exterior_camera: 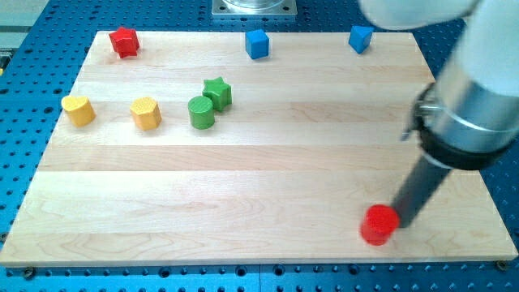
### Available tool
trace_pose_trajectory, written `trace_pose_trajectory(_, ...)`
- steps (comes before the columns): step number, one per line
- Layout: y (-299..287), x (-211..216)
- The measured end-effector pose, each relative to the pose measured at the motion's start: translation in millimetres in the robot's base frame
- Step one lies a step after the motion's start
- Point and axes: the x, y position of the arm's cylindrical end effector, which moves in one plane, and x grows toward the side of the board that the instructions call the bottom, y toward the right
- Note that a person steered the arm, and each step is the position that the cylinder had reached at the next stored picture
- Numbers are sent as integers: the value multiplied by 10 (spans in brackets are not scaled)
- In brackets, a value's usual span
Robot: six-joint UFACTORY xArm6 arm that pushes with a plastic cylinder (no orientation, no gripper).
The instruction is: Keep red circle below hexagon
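The red circle [379, 225] lies near the view's bottom right of the wooden board [259, 170]. My tip [401, 221] rests just to its right, touching or nearly touching it. The yellow hexagon [146, 113] sits at the view's left, well above the red circle. A second yellow block [78, 109], its shape unclear, lies further left.
A red star [124, 40] is at the top left. A blue cube and a blue triangle stand along the top edge. A green circle [201, 112] and a green star [217, 92] touch near the middle left. The arm's grey body [474, 97] overhangs the right side.
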Motion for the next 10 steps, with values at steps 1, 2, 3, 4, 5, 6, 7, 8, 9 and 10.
trace_pose_trajectory(1, -216, -43)
trace_pose_trajectory(2, 27, -44)
trace_pose_trajectory(3, 262, 227)
trace_pose_trajectory(4, 16, 336)
trace_pose_trajectory(5, -757, 315)
trace_pose_trajectory(6, -1527, 163)
trace_pose_trajectory(7, -1520, 24)
trace_pose_trajectory(8, -1413, -270)
trace_pose_trajectory(9, -2225, -270)
trace_pose_trajectory(10, -2903, -262)
